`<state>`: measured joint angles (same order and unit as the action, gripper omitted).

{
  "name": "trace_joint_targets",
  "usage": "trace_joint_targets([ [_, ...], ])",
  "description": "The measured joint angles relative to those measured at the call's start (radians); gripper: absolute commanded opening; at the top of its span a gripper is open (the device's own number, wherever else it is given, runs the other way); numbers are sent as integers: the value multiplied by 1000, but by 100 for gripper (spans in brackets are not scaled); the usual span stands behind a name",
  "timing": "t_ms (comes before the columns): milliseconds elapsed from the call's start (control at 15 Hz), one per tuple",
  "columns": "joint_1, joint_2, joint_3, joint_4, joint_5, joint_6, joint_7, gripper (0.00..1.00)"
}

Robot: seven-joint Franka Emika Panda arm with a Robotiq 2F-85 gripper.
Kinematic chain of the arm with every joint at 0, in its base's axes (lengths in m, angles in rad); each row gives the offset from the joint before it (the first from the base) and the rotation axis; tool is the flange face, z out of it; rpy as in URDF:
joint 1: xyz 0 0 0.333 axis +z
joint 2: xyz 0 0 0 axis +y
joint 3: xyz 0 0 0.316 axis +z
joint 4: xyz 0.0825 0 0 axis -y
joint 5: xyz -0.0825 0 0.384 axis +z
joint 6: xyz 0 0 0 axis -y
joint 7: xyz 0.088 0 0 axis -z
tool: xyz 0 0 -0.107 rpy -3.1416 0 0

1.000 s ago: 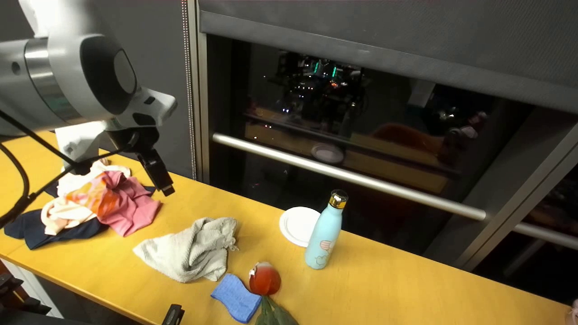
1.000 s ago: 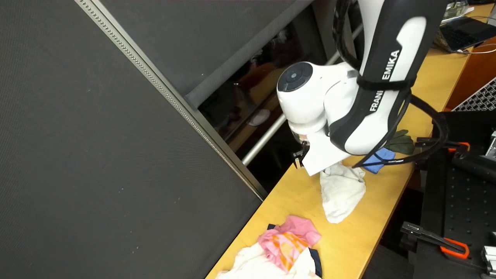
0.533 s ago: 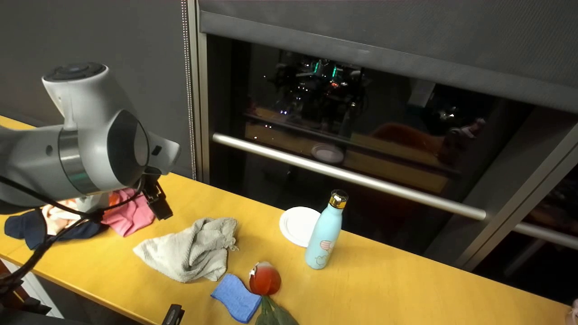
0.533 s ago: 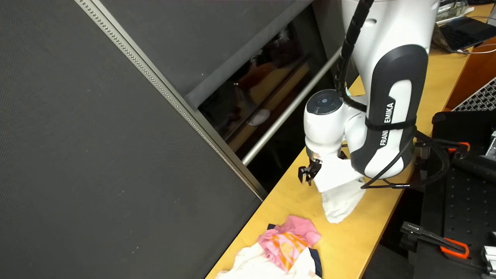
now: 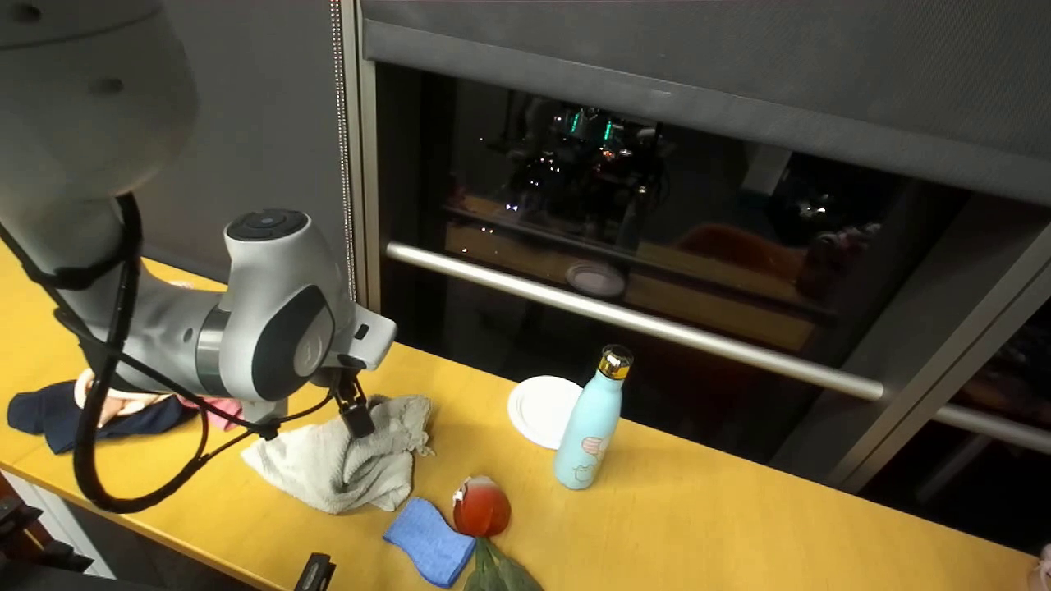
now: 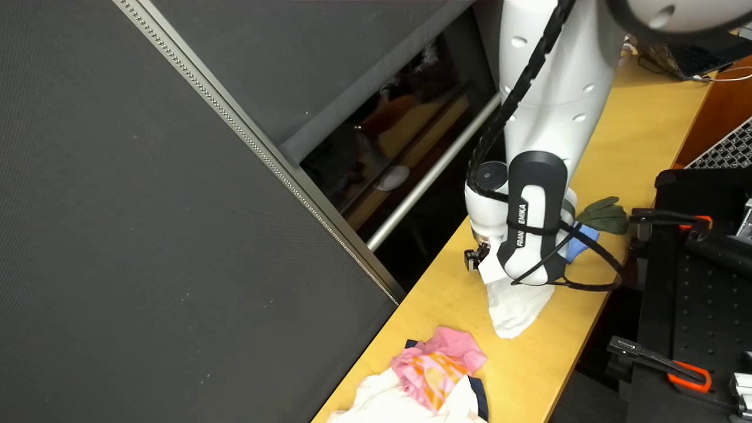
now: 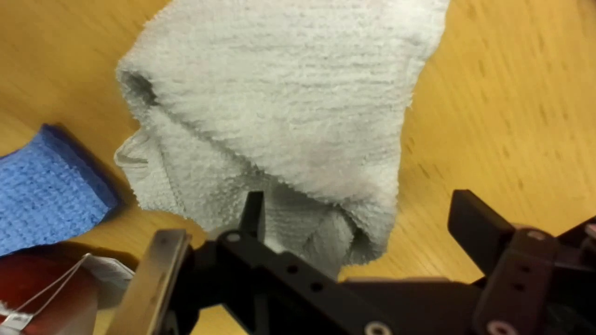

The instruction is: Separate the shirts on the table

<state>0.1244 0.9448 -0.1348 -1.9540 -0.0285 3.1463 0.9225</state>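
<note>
My gripper is open and empty above one end of a crumpled pale grey cloth. The gripper also shows in both exterior views, as does the cloth. A heap of clothes lies apart from the cloth at the table's end. It has a pink and orange piece on top, a white or cream piece, and a dark navy piece. The arm hides much of the heap in an exterior view. Whether the fingertips touch the cloth, I cannot tell.
A blue sponge, a red round object and a dark green leafy thing lie beside the cloth. A light blue bottle stands by a white plate. The window wall runs along the table's back edge.
The arm has come down and moved slightly sideways, to over the pale grey cloth. The cloth and the heap have not visibly moved.
</note>
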Motion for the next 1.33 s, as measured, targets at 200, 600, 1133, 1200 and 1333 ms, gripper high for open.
trace_joint_targets([
  [200,8,112,2,151,82,-65,-56,100],
  [600,19,223,2,286,137,-148,-109,58],
  [1133,24,235,-66,285,170,-148,-113,1],
  [1200,24,240,-86,285,177,-148,-112,1],
  [1333,22,255,-132,290,187,-147,-110,1],
])
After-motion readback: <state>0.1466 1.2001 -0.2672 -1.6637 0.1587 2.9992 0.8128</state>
